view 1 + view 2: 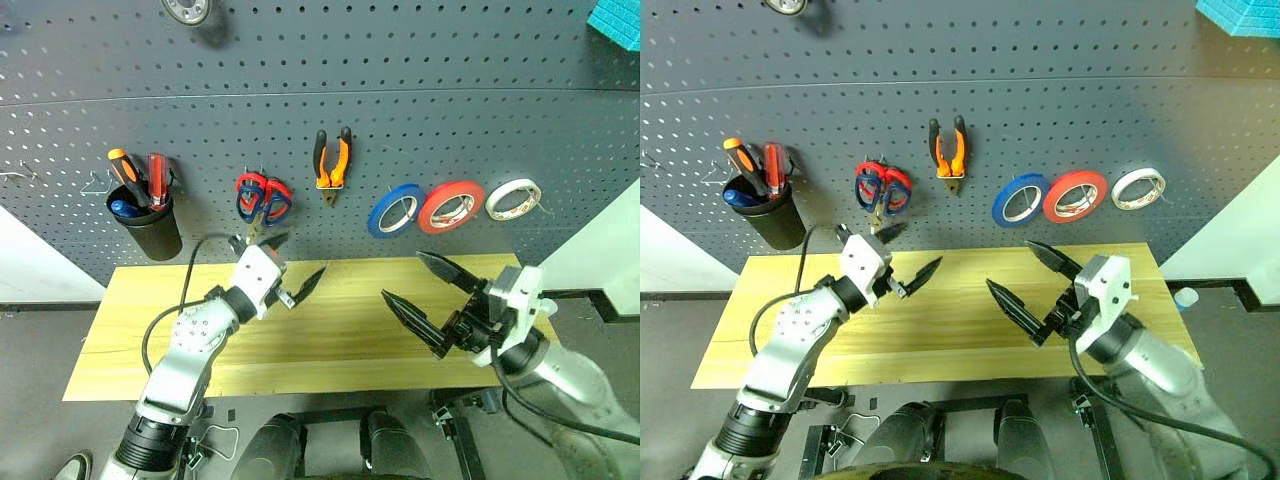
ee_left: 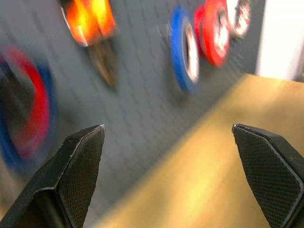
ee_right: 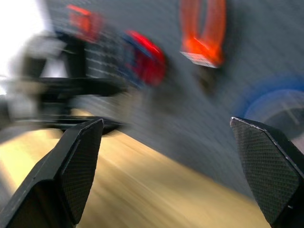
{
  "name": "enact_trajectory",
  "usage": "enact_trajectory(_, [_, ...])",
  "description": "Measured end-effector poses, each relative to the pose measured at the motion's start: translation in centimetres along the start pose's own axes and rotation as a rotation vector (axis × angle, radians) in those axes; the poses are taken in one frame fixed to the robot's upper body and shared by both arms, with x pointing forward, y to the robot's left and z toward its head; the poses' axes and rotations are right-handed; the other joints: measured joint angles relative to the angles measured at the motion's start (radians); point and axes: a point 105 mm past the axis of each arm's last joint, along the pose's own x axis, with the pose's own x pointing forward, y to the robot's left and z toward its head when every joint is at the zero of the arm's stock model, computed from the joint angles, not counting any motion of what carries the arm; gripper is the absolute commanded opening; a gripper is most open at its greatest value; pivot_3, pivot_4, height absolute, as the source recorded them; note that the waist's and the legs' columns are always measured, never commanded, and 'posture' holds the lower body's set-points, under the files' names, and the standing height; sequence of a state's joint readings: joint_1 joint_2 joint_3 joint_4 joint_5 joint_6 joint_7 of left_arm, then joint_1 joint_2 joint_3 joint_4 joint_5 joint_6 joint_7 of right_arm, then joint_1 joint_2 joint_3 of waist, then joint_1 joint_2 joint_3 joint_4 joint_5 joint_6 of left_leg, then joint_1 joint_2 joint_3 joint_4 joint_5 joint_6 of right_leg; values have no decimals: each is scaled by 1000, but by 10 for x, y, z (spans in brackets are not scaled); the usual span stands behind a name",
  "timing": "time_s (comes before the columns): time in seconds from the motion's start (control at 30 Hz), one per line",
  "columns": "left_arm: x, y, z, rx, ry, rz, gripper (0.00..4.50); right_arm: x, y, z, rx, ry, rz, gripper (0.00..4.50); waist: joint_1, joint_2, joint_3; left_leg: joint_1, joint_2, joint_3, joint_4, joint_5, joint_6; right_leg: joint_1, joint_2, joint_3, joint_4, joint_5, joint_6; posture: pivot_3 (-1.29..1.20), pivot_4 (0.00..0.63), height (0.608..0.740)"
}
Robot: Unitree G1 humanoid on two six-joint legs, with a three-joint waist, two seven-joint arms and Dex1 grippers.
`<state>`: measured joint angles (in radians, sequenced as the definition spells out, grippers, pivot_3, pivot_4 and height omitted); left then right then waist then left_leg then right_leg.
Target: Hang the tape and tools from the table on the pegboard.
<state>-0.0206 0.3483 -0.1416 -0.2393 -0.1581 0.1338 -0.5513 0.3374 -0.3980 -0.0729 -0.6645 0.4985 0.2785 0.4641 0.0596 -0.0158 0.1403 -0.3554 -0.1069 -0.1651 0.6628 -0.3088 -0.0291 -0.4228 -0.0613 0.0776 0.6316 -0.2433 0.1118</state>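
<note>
From the head cameras, the left gripper [image 1: 283, 270] hangs over the wooden table [image 1: 340, 330] with its two black fingers spread wide and nothing between them, touching nothing. The right gripper [image 1: 425, 290] is just the same: jaws splayed far apart, empty, clear of the tabletop. Everything sits beyond the jaws on the pegboard [image 1: 420, 110]. Straight past the left jaws hang the two pairs of scissors [image 1: 262, 202], red handles over blue, on one hook; a little up and to that gripper's right hang the one pair of orange-and-black pliers [image 1: 332, 163]. Past the right jaws there are three rolls in a row: a blue roll [image 1: 395, 210], the red-orange tape [image 1: 451, 206] in the middle, a white roll [image 1: 513, 198]. Far off to the left gripper's left is one black cup [image 1: 146, 222] with three screwdriver handles in it: orange, red and blue. In the left wrist view the fingers [image 2: 78, 166] stand wide apart, with the pliers, the blue roll and the red tape blurred on the board ahead of them. In the right wrist view the fingers [image 3: 76, 166] are equally wide, the pliers and scissors smeared ahead, and the other arm's fingers [image 3: 80, 88] reach in over the table beside them.
</note>
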Motion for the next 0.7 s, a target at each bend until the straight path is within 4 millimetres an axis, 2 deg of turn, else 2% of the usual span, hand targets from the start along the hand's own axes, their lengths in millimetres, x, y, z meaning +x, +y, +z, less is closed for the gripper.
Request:
enact_trajectory(0.1, [-17, -1, -38, -75, 117, 23, 4477, -6, 2, -31, 35, 66, -88, 4500, -15, 3, -3, 1, 0, 0, 0, 0, 0, 1, 0, 1, 0, 0, 0, -4, 92, 739])
enact_trajectory(0.17, [-29, 0, -57, -123, 176, 54, 4477, -10, 2, -44, 55, 80, -140, 4500, -23, 6, -6, 3, 0, 0, 0, 0, 0, 4, 0, 1, 0, 0, 0, 6, 85, 739])
enact_trajectory(0.23, [-37, 1, -66, -153, 201, 84, 4477, -15, 1, -58, 83, 108, -182, 4500, -23, 7, -8, 7, 0, 0, 0, 0, 0, 8, 1, 1, 0, 0, 0, 12, 79, 739])
enact_trajectory(0.33, [-59, 6, -85, -201, 248, 175, 4477, -28, 0, -80, 113, 161, -246, 4500, -23, 10, -11, 18, 1, 0, -2, -1, 1, 20, 0, 0, -2, -7, 3, 24, 76, 739])
enact_trajectory(0.4, [-76, 7, -95, -225, 287, 217, 4477, -39, 0, -94, 128, 205, -283, 4500, -23, 11, -12, 17, 0, 0, -2, -1, 1, 20, 0, 1, -2, -7, 3, 35, 77, 739])
enact_trajectory(0.5, [-101, -4, -110, -283, 347, 251, 4477, -57, 2, -115, 165, 240, -326, 4500, -23, 11, -14, 17, 0, 0, -2, -2, 2, 20, -1, 1, -3, -7, 3, 45, 77, 739])
enact_trajectory(0.6, [-110, -9, -115, -328, 361, 280, 4477, -66, 3, -127, 180, 249, -347, 4500, -20, 10, -14, 16, 1, -1, -1, -2, 1, 21, -2, 1, -3, -9, 1, 68, 77, 739])
enact_trajectory(0.7, [-110, -10, -117, -346, 350, 310, 4477, -69, 3, -136, 188, 252, -358, 4500, -21, 11, -14, 16, 1, -2, -2, -4, -2, 26, -2, 0, -3, -10, 0, 72, 75, 739])
